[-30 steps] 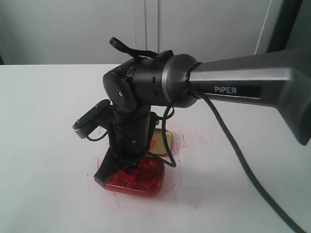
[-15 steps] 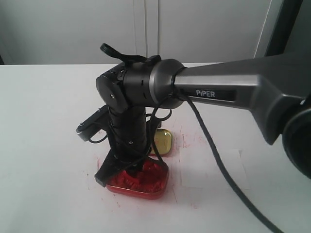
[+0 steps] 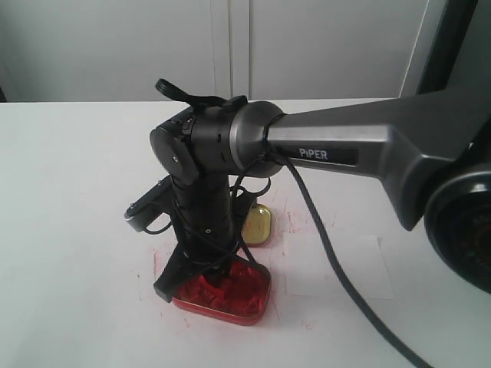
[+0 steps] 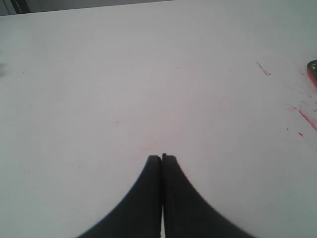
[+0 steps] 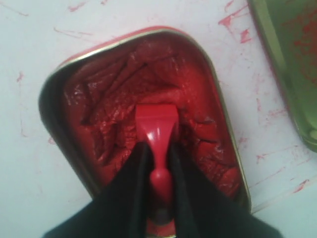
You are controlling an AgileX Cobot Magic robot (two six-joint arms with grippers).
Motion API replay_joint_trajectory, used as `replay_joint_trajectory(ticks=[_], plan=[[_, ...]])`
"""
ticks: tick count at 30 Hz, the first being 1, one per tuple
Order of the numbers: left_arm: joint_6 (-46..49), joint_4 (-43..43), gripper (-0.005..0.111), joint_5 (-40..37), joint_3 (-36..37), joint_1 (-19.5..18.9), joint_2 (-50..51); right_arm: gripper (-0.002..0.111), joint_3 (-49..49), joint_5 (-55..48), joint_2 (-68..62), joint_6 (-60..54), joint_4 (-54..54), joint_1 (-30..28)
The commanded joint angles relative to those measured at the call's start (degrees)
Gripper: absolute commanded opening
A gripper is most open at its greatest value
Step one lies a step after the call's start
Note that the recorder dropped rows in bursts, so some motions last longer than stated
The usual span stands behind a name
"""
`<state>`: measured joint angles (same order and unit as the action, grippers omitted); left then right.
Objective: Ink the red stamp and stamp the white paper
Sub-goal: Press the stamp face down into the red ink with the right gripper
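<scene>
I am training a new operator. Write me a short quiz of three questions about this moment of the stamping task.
1. True or false: the right gripper holds the red stamp down in the tin of red ink.
2. The left gripper is: A) open, B) shut and holding nothing, C) shut on a second stamp.
3. Fill in: the gold lid lies on the ___, off the tin.

Key: 1 true; 2 B; 3 table.
</scene>
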<state>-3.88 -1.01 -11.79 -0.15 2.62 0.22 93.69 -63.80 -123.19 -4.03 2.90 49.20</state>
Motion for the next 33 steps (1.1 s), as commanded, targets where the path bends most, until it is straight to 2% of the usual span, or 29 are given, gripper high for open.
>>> replay_joint_trajectory(ticks=[1, 19, 33], plan=[[-0.14, 0.08, 0.000, 0.21, 0.15, -0.15, -0.22, 0.000, 0.55, -0.95, -0.17, 0.27, 0.51, 0.04], [-0.14, 0.08, 0.000, 0.21, 0.15, -0.15, -0.22, 0.000, 6.40, -6.17, -0.30, 0.27, 1.77, -0.09], [-0.14, 0.08, 0.000, 0.21, 0.15, -0.15, -0.22, 0.000, 8.47, -6.17, -2.50, 0.27, 1.77, -0.09]])
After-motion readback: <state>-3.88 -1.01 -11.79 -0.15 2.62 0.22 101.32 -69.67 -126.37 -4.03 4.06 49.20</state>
